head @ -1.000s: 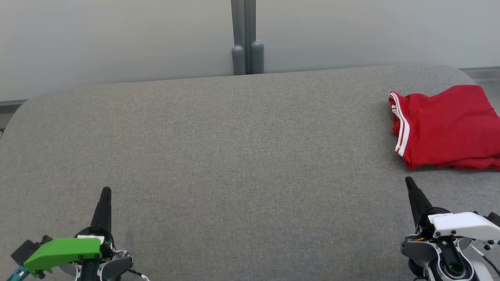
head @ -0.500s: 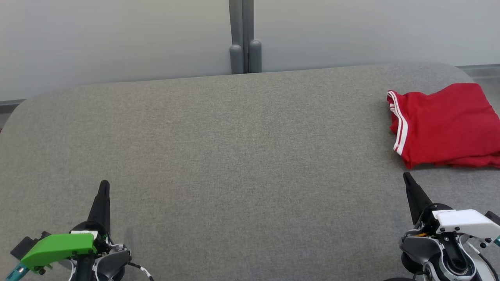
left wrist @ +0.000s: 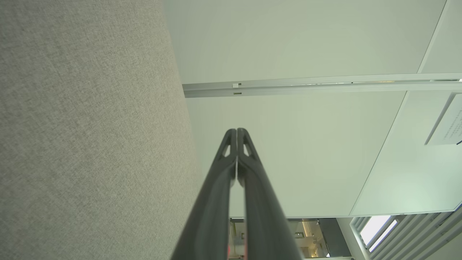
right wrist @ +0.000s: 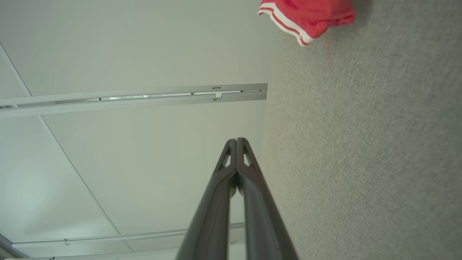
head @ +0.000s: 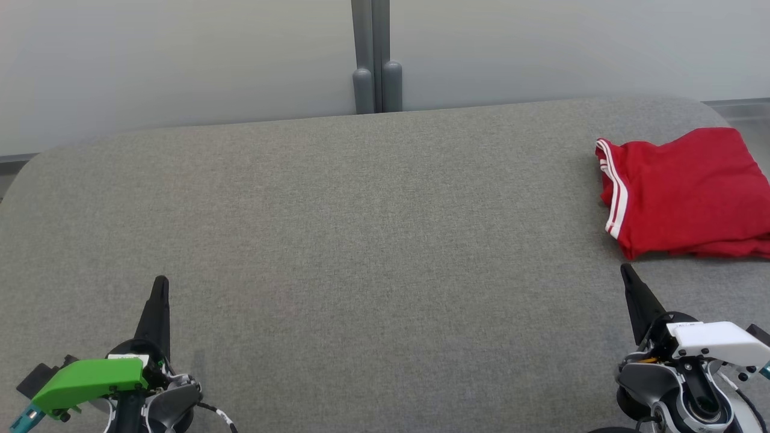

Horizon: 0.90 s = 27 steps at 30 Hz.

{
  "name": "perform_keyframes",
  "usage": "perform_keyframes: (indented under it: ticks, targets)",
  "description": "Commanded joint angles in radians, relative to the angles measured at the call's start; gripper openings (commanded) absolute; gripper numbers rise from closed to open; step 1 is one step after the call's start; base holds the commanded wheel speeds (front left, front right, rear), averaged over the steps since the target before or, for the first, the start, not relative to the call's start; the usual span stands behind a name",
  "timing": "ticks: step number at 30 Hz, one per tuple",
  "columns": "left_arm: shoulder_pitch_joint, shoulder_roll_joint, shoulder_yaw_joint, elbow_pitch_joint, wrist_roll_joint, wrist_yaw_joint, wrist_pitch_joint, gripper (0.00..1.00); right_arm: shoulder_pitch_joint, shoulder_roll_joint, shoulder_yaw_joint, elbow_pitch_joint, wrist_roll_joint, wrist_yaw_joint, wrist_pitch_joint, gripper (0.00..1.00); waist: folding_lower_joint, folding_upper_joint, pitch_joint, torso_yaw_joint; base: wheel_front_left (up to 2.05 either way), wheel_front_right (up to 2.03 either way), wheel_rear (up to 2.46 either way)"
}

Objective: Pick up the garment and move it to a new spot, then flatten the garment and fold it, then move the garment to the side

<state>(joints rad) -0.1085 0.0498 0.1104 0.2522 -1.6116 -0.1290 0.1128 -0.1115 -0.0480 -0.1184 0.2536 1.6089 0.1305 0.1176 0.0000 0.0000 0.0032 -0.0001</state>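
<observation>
**Progress.** The garment lies in a compact, layered stack ahead of my right tool, a little to its outer side and close beyond its tip without touching it. It sits at the far right end of the table, well apart from my left tool. From this lay I judge the pick-up, the flattening, the folding and the move to the side all done. I find no step left, unless a neater fold is wanted. The wide stretch of table between and ahead of my two tools carries nothing.

**Tools.** Both are clenched on nothing. In the left wrist view the two fingers of the left tool press together along their length with no cloth between them. The right wrist view shows the same of the right tool. Both sit low at the near edge of the table, pointing away from me.

**Condition of the garment.** It is red cloth with a trim of two white stripes along the edge that faces the middle of the table. At least two layers show along the edge nearest my right tool, not quite flush. The top face is fairly smooth, with slight creases near the striped edge. Its outer side runs off the head view, so I cannot judge that edge. In the right wrist view the striped corner lies ahead of the tool, clear of the fingertips.
</observation>
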Motion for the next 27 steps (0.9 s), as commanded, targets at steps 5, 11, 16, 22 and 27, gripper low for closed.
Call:
perform_keyframes:
  ticks: [5,11,16,22,27]
  targets:
    - [-0.013,0.0,0.003,-0.004,-0.002,-0.003,0.0,0.0,-0.009,-0.004,0.001,-0.004,0.005,0.0,0.004,0.0,0.0,0.0,0.0,0.0,0.0,0.0,0.0]
    - [-0.013,0.0,0.003,-0.004,-0.002,-0.003,0.0,0.0,-0.009,-0.004,0.001,-0.004,0.005,0.0,0.004,0.0,0.0,0.0,0.0,0.0,0.0,0.0,0.0]
    - [-0.013,0.0,0.003,-0.004,-0.002,-0.003,0.0,0.0,-0.009,-0.004,0.001,-0.004,0.005,0.0,0.004,0.0,0.0,0.0,0.0,0.0,0.0,0.0,0.0]
    - [-0.013,0.0,0.003,-0.004,-0.002,-0.003,0.0,0.0,-0.009,-0.004,0.001,-0.004,0.006,0.0,0.004,0.0,0.0,0.0,0.0,0.0,0.0,0.0,0.0]
    - [-0.013,0.0,0.003,-0.004,-0.002,-0.003,0.0,0.0,-0.009,-0.004,0.001,-0.004,0.006,0.0,0.004,0.0,0.0,0.0,0.0,0.0,0.0,0.0,0.0]
